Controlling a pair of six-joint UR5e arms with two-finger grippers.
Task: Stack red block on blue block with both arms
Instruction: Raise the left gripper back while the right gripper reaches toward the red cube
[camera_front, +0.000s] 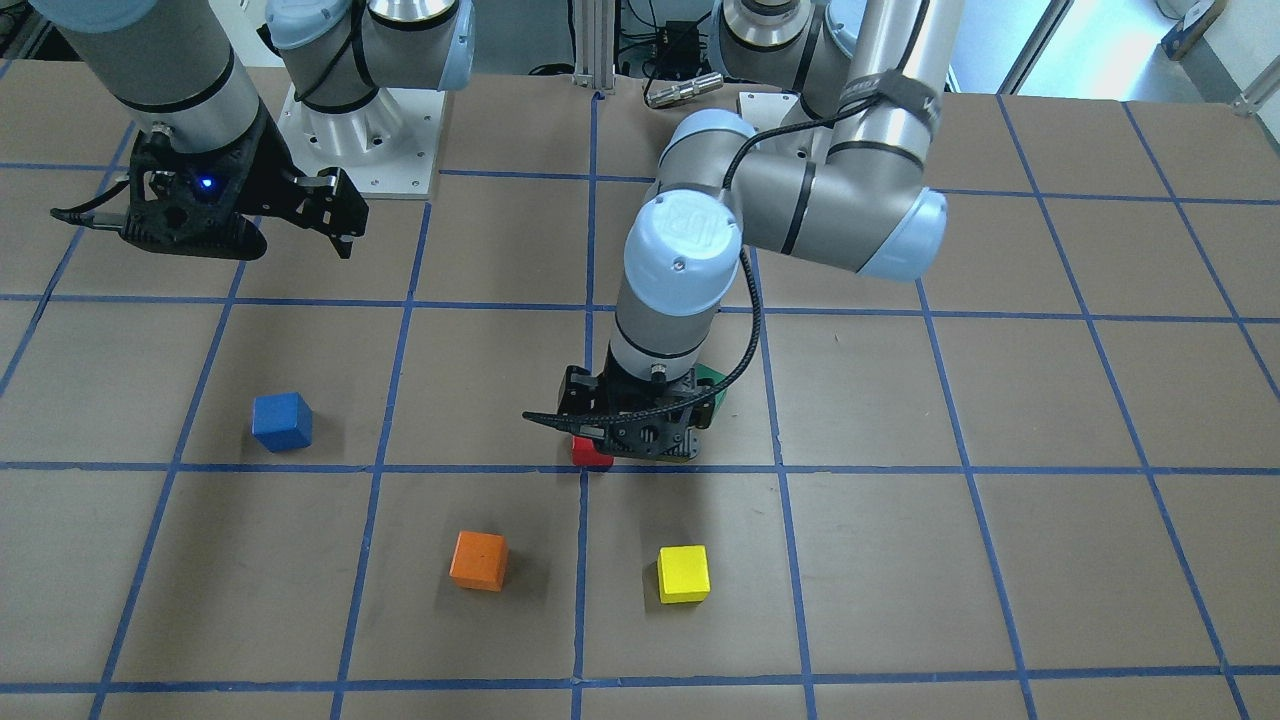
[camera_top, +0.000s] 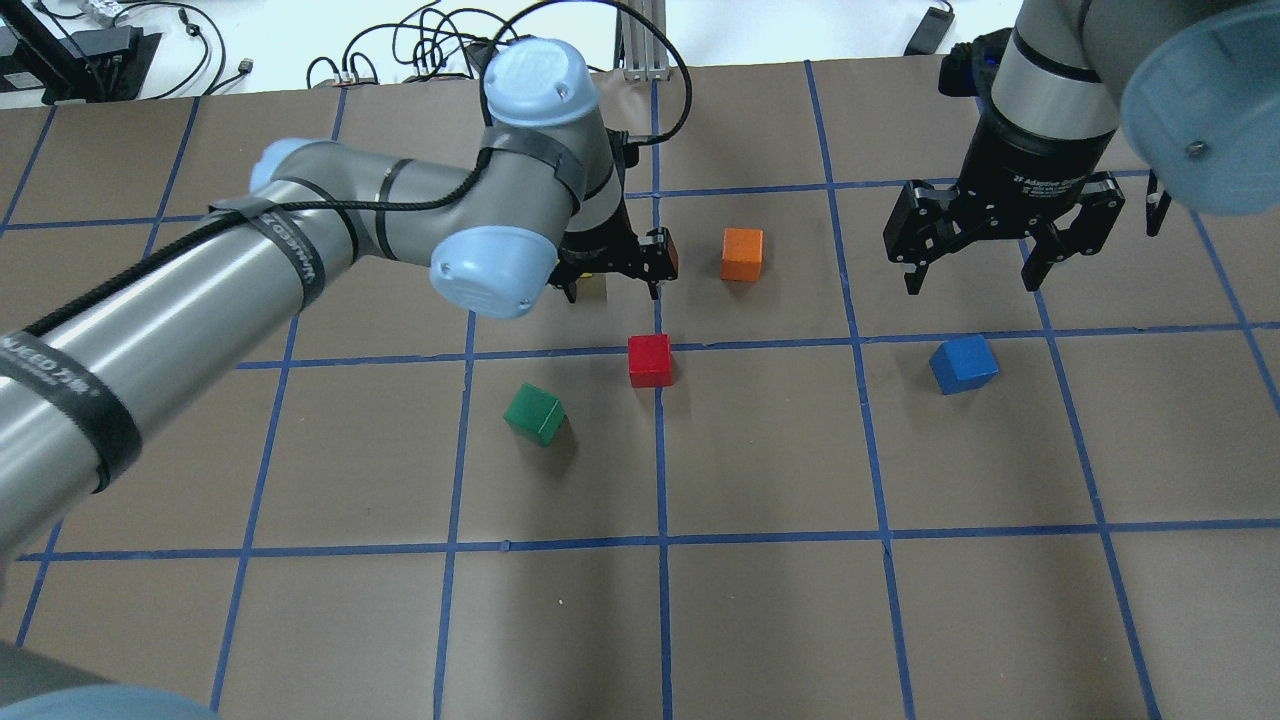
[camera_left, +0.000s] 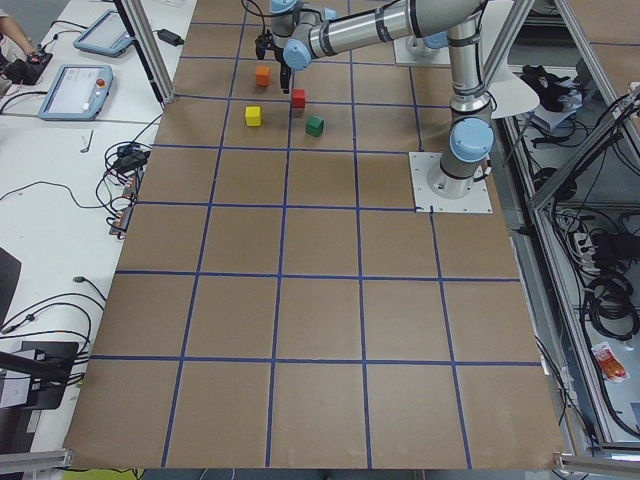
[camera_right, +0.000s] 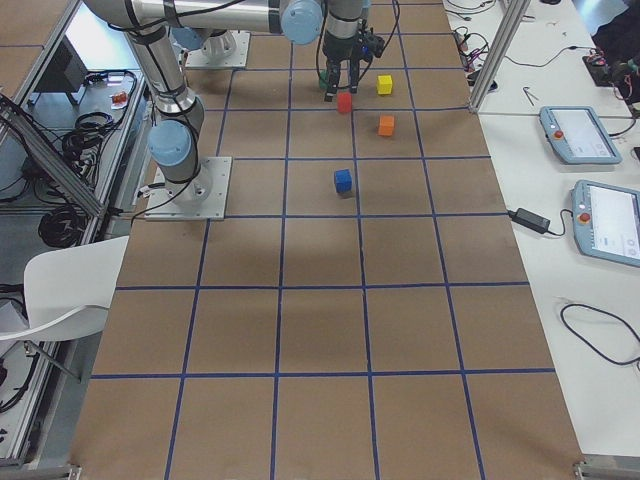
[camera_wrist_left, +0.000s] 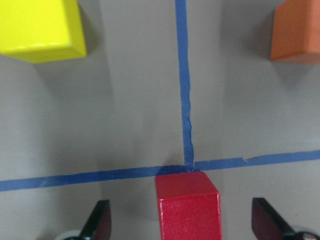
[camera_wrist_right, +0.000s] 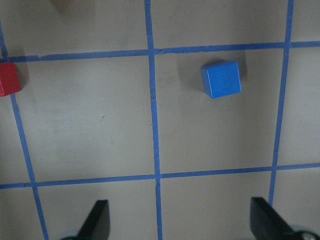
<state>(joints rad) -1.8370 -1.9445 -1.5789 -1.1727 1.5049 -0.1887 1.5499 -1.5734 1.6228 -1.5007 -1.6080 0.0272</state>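
Observation:
The red block (camera_top: 650, 360) sits on a blue tape crossing near the table's middle. My left gripper (camera_top: 615, 270) hangs over it, open. In the left wrist view the red block (camera_wrist_left: 187, 205) lies between the two spread fingers (camera_wrist_left: 100, 222), apart from both. In the front view the gripper (camera_front: 630, 440) hides most of the red block (camera_front: 590, 453). The blue block (camera_top: 963, 364) stands alone on the right side. My right gripper (camera_top: 970, 265) hovers high beyond it, open and empty. The right wrist view shows the blue block (camera_wrist_right: 221, 79) well ahead of the fingers (camera_wrist_right: 97, 220).
A green block (camera_top: 536, 414) lies just left of the red one. An orange block (camera_top: 742, 253) and a yellow block (camera_front: 683, 573) lie beyond it, toward the operators' side. Blue tape lines grid the brown table (camera_top: 760, 600).

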